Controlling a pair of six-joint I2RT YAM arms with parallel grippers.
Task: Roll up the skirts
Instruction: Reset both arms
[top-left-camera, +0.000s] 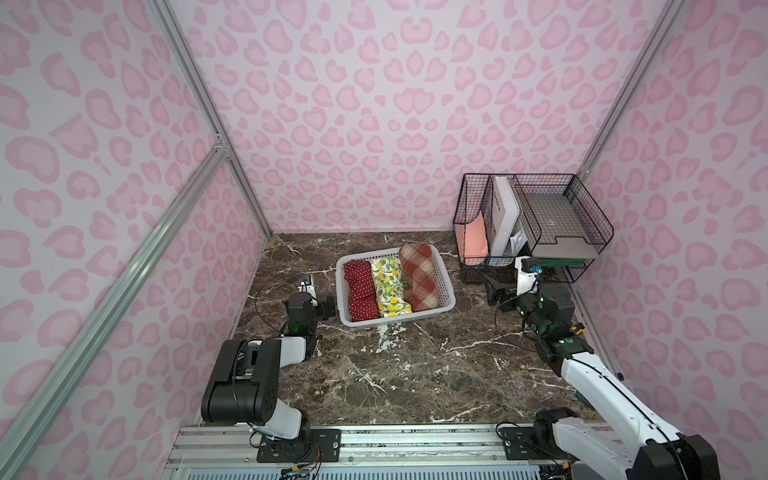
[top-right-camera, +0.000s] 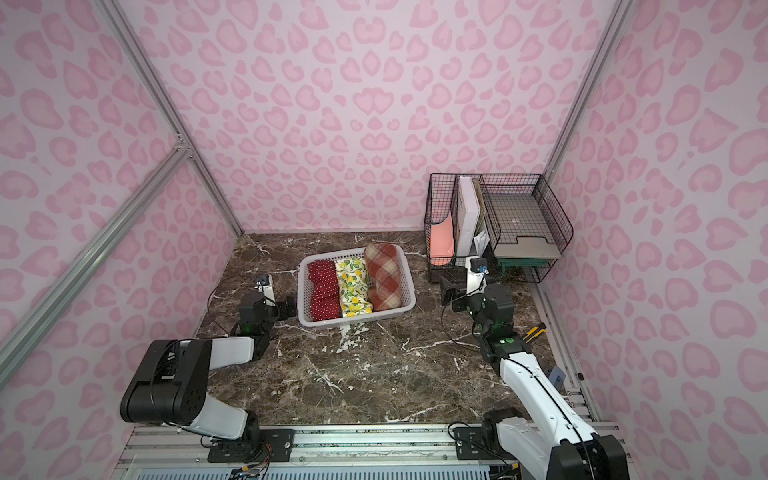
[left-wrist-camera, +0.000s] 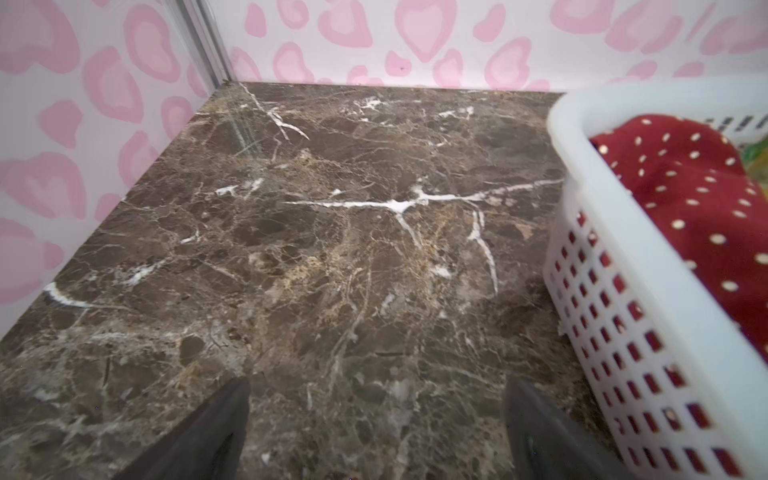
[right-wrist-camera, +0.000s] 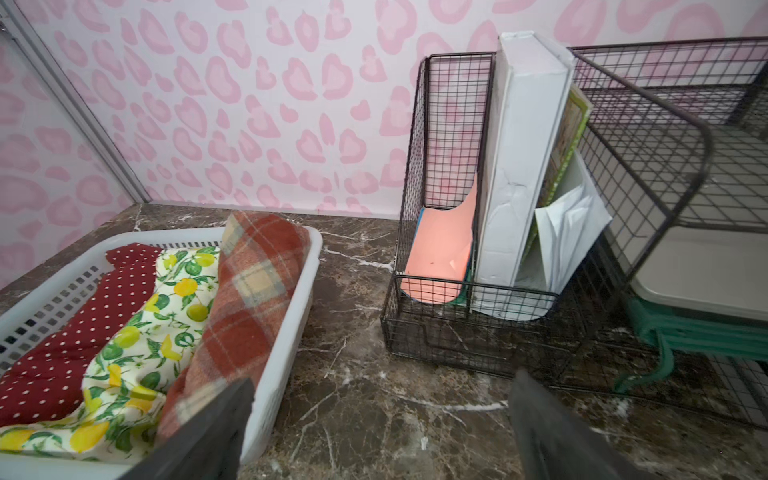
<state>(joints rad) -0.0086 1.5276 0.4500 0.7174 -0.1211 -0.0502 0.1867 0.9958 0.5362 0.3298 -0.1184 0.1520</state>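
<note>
free: tabletop (top-left-camera: 415, 374) front | blocked: basket (top-left-camera: 399, 316) centre, wire rack (top-left-camera: 473, 199) far right

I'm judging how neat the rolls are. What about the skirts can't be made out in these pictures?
- Polka-dot skirt: left wrist view, partly blurred, cut off by the frame edge.
- Plaid skirt, near end: right wrist view, behind one of the right gripper fingers.
- Every skirt's underside: both top views, hidden by the cloth itself and the basket.

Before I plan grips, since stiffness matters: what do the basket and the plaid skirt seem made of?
Basket looks like white moulded plastic, matte, with a lattice of square holes. Plaid skirt seems thick, fuzzy woven cloth, wool-like; exact fibre unclear.
</note>
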